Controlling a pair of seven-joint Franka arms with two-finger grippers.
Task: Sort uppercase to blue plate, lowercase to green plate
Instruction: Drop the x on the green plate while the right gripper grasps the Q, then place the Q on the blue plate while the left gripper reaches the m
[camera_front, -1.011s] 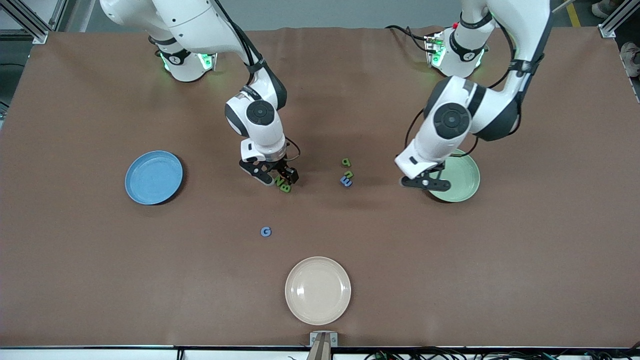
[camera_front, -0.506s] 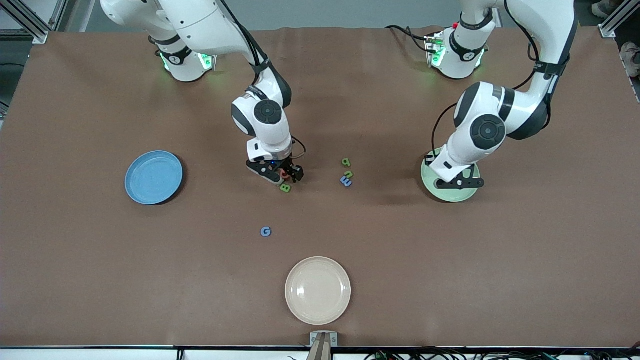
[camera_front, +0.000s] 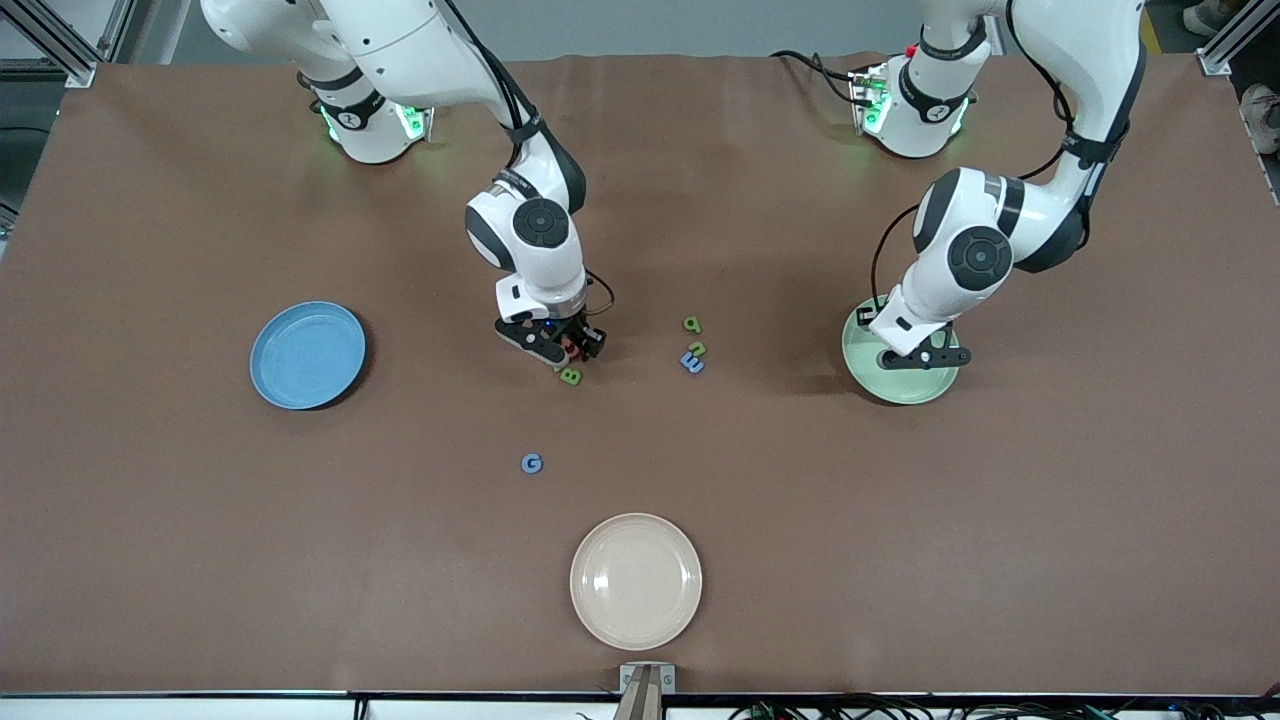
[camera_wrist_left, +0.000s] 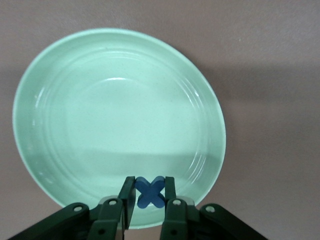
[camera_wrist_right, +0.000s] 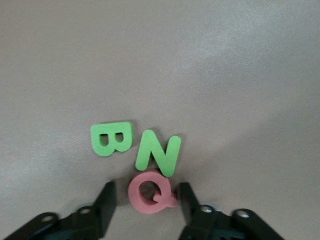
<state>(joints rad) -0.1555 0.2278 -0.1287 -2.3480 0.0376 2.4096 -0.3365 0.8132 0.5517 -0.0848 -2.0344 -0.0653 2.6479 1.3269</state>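
My right gripper (camera_wrist_right: 146, 200) straddles the pink Q (camera_wrist_right: 151, 191), fingers not yet touching; I should close squarely, sparing the green N (camera_wrist_right: 159, 152) touching it. My left gripper (camera_wrist_left: 150, 196) pinches the blue x (camera_wrist_left: 150, 192) over the green plate (camera_wrist_left: 60, 115).

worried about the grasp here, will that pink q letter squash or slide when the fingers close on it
The flat pink foam Q letter looks soft, so it probably gives slightly when squeezed. Being thin and small, it is likely very light and may skid on the brown table. It touches the green foam N letter, which might get nudged.
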